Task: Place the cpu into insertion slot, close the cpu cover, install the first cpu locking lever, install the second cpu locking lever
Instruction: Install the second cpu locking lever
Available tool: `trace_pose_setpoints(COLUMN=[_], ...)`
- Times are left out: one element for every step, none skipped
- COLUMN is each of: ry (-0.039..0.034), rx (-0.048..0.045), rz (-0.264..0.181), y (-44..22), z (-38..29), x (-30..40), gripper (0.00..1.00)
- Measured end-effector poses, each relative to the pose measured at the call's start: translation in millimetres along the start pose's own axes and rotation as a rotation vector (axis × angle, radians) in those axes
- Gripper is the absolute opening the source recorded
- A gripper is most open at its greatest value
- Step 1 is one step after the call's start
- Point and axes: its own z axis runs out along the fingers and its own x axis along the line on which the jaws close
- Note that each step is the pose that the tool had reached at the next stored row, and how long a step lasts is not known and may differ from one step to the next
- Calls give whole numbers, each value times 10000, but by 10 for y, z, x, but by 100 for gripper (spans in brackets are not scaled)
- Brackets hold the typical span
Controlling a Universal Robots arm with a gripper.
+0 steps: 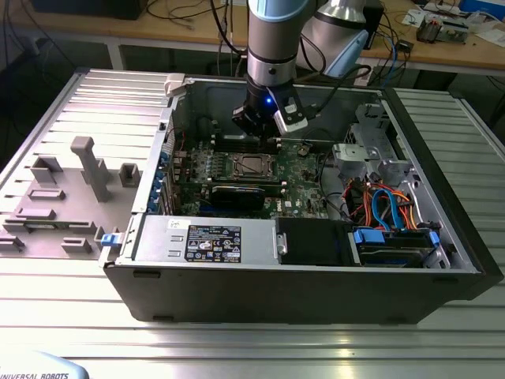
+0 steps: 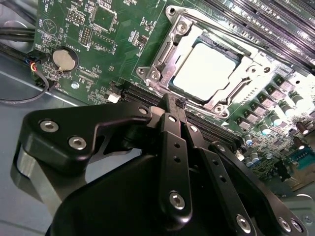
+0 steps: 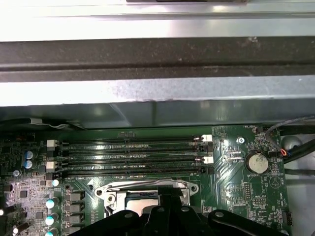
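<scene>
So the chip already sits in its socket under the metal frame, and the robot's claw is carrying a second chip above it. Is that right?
Not quite. The cpu does sit in the insertion slot with the cpu cover down around it, but the gripper carries nothing: the second wrist view shows its fingertips closed together with nothing between them, poised beside the socket.

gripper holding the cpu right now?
No. In the second wrist view the cpu already lies in the insertion slot under the cpu cover, and the gripper has its jaws closed together with nothing between them.
</scene>
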Motion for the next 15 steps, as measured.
trace_pose_setpoints(ry=[0,0,0,0,0,0,0,0,0,1,0,0,-1,-2,0], rx=[0,0,1,1,0,-1,0,-1,0,3,1,0,-2,-2,-1], rz=[0,0,0,0,-1,0,0,0,0,1,1,1,0,0,0], y=[-3,-5,-8,-12,-17,-23,-30,-35,-37,-37,-34,-32,-31,-32,-32], z=[1,1,1,1,1,1,0,0,-1,-6,-22,-42,-42,-42,-43], x=[0,0,0,0,-1,-1,-1,-1,-1,-1,-2,-2,-3,-3,-2], gripper=[11,11,11,11,11,11,11,11,11,11,11,11,11,11,11])
